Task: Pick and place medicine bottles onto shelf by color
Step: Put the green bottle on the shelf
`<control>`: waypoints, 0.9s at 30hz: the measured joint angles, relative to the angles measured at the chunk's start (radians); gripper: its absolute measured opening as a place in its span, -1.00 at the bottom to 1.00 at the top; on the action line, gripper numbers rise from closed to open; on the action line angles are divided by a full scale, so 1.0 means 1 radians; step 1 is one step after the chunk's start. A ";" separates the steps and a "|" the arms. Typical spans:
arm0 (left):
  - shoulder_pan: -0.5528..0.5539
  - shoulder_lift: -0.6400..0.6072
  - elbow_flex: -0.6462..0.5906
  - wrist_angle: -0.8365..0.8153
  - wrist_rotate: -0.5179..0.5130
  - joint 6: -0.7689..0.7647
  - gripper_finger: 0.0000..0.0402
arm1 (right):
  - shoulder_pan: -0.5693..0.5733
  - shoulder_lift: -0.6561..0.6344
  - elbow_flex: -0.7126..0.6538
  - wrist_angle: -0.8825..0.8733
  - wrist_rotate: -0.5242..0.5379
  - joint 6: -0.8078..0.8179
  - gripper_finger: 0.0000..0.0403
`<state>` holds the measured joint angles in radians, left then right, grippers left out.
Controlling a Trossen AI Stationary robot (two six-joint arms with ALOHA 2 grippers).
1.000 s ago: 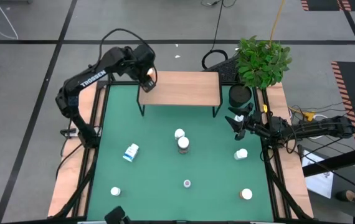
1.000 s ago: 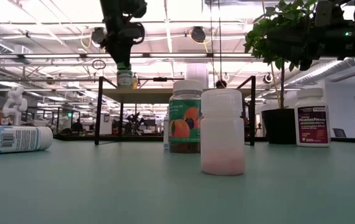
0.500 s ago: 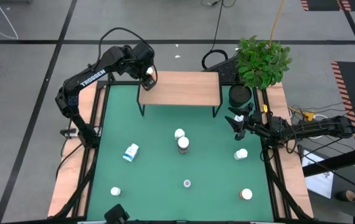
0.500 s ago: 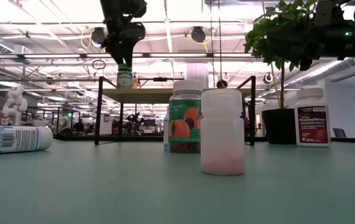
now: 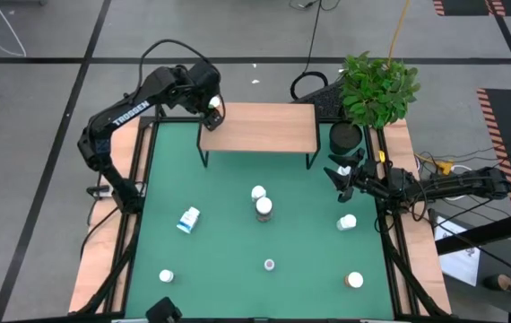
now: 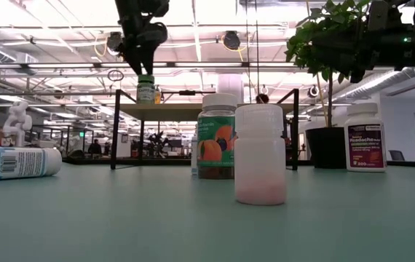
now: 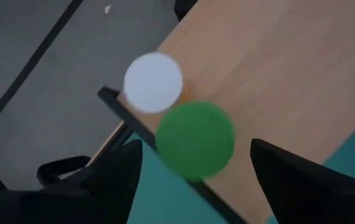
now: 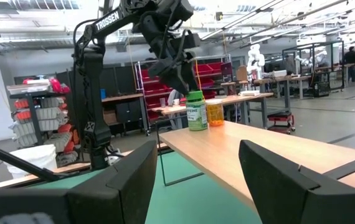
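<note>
Since a second ago we are seeing the left gripper (image 6: 145, 64) rising off the green-capped bottle (image 6: 145, 89), which is now standing free at the left corner of the shelf (image 5: 264, 130); the fingers (image 7: 118, 177) are spread wide either side of the green cap, not touching it, and everything else is lying as it did. Beside that bottle, an orange bottle with a white cap (image 7: 154, 82) is standing touching or nearly touching it on the wood. Moving rightward across the green mat (image 5: 229, 242), we are finding a white bottle with a blue label (image 5: 188, 218) lying on its side, a small white bottle (image 5: 166, 276) near the front left, then a white-capped bottle (image 5: 258, 192) and an orange-labelled bottle (image 6: 216, 137) just beside each other at the middle, with a small one (image 5: 269, 264) in front of them. In the low view a translucent white bottle (image 6: 259, 154) is standing nearest the camera and partly covering the shelf's legs. Farther right, two more white bottles (image 5: 347, 222) and (image 5: 355, 280) are standing apart from the rest. The plant (image 5: 378, 88) in its black pot (image 5: 346, 137) is sitting off the shelf's right end. The right gripper (image 5: 339, 174) is hovering at the mat's right edge, its fingers (image 8: 134, 180) parted and holding nothing.
</note>
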<state>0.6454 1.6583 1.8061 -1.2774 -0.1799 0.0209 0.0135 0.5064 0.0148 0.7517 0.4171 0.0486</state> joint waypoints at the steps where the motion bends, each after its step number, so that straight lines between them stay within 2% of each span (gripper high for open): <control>1: -0.002 -0.007 0.000 -0.011 -0.002 -0.002 0.48 | 0.000 0.000 0.000 0.000 0.000 0.000 0.11; 8: -0.001 -0.024 -0.002 -0.052 0.004 -0.023 0.41 | 0.000 0.000 0.000 0.000 0.000 0.001 0.11; 15: 0.001 -0.014 -0.059 0.006 0.004 -0.027 0.30 | 0.000 0.000 0.000 0.000 -0.001 0.011 0.11; 27: 0.000 -0.015 -0.063 0.075 0.005 -0.014 0.14 | 0.000 0.000 0.000 0.001 -0.001 0.011 0.11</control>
<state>0.6449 1.6432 1.7432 -1.2022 -0.1753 0.0067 0.0135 0.5064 0.0149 0.7525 0.4164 0.0597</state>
